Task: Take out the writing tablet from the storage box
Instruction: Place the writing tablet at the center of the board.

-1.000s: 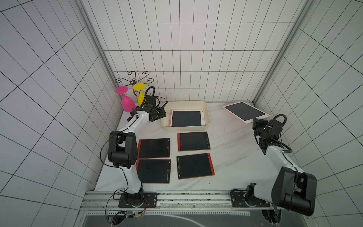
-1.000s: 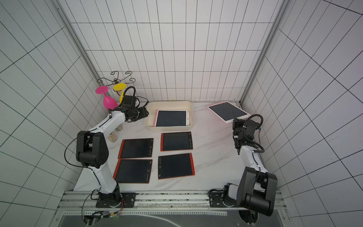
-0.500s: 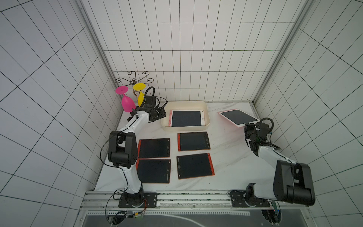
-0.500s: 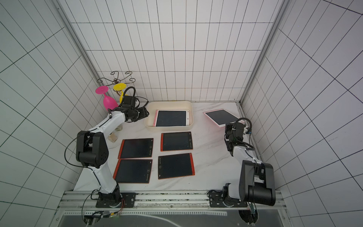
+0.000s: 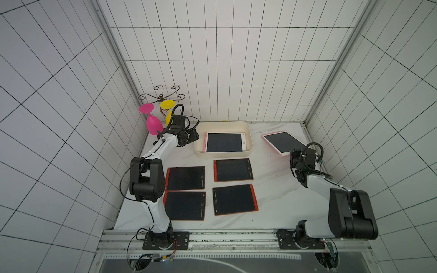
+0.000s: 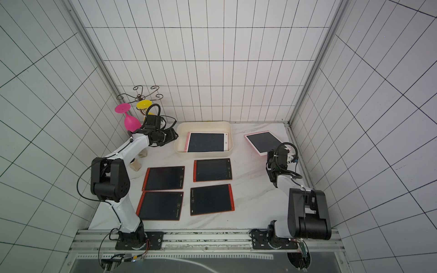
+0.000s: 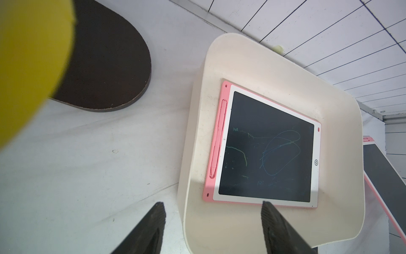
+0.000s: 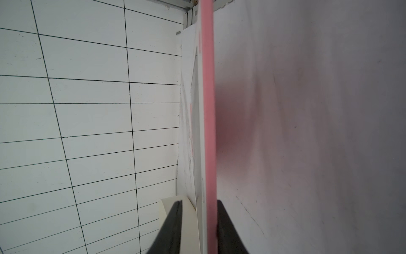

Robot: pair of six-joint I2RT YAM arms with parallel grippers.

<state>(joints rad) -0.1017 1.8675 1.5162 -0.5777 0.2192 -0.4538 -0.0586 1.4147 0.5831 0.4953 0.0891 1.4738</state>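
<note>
The cream-white storage box (image 5: pixel 222 154) (image 6: pixel 203 154) (image 7: pixel 197 136) stands at the back middle of the table. A pink-framed writing tablet (image 5: pixel 224 142) (image 6: pixel 206 142) (image 7: pixel 265 147) lies flat in it. My left gripper (image 5: pixel 195 136) (image 6: pixel 176 137) (image 7: pixel 212 204) is open, hovering near the box's left wall. A second pink tablet (image 5: pixel 283 141) (image 6: pixel 266 142) (image 8: pixel 208 110) is out at the back right, low over the table. My right gripper (image 5: pixel 292 154) (image 6: pixel 270 154) (image 8: pixel 199 202) is around its near edge, one finger touching and the other a little apart.
Several black tablets with orange-red edges (image 5: pixel 233 170) (image 6: pixel 163 205) lie in front of the box. Pink (image 5: pixel 153 124) and yellow (image 5: pixel 168 111) goblets hang from a wire rack (image 5: pixel 162 95) at the back left, on a dark oval base (image 7: pixel 98 66). Tiled walls close in the table.
My right arm has carried the pink tablet leftward and down toward the table, and its jaws have loosened from a tight grip. The left arm has not moved.
</note>
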